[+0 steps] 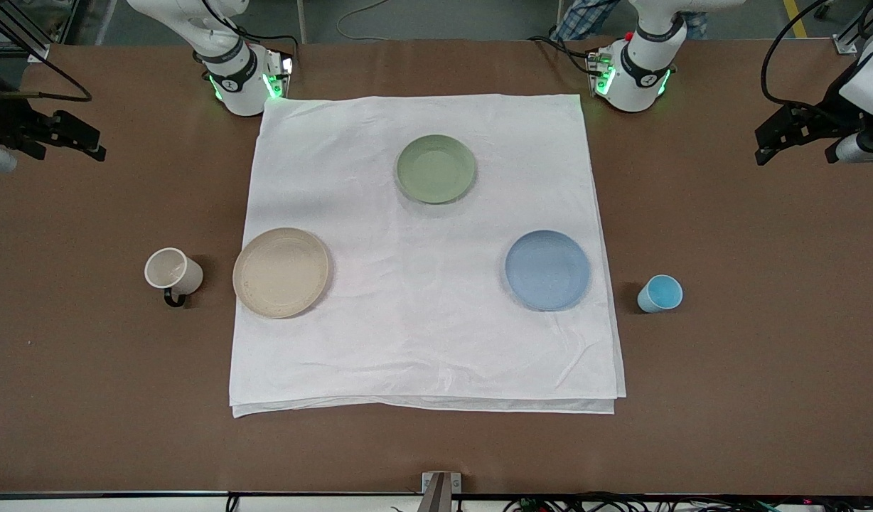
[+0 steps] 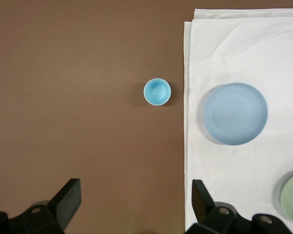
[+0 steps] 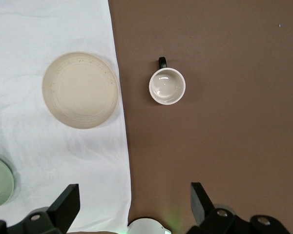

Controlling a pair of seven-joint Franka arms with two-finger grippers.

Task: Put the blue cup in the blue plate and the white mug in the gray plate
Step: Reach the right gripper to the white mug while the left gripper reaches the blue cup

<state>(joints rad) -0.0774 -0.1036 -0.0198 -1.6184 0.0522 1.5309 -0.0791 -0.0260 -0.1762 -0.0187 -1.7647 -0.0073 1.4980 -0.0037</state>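
Brown table (image 1: 88,370): it filled the front frame, with a white cloth (image 1: 422,341) spread across the middle.
Blue cup (image 1: 660,294): it stood upright on bare table at the right of the front frame, just off the cloth's edge, near the blue plate but not touching it; it sat at the centre of my left wrist view (image 2: 157,91).
Blue plate (image 1: 547,269): it lay on the cloth, right of centre in the front frame, with nothing on it.
White mug (image 1: 172,272): it stood upright on bare table at the left of the front frame, with its dark handle toward the lower edge; it sat above centre in my right wrist view (image 3: 167,86).
Gray plate (image 1: 281,272): it lay at the cloth's left edge in the front frame, beside the mug and apart from it, with nothing on it.
Green plate (image 1: 436,168): it lay on the cloth in the upper middle of the front frame.
Left gripper (image 2: 136,204): I hung high over bare table at the upper right of the front frame, my fingers spread wide and holding nothing.
Right gripper (image 3: 134,207): I hung at the upper left edge of the front frame, my fingers likewise parted and holding nothing.
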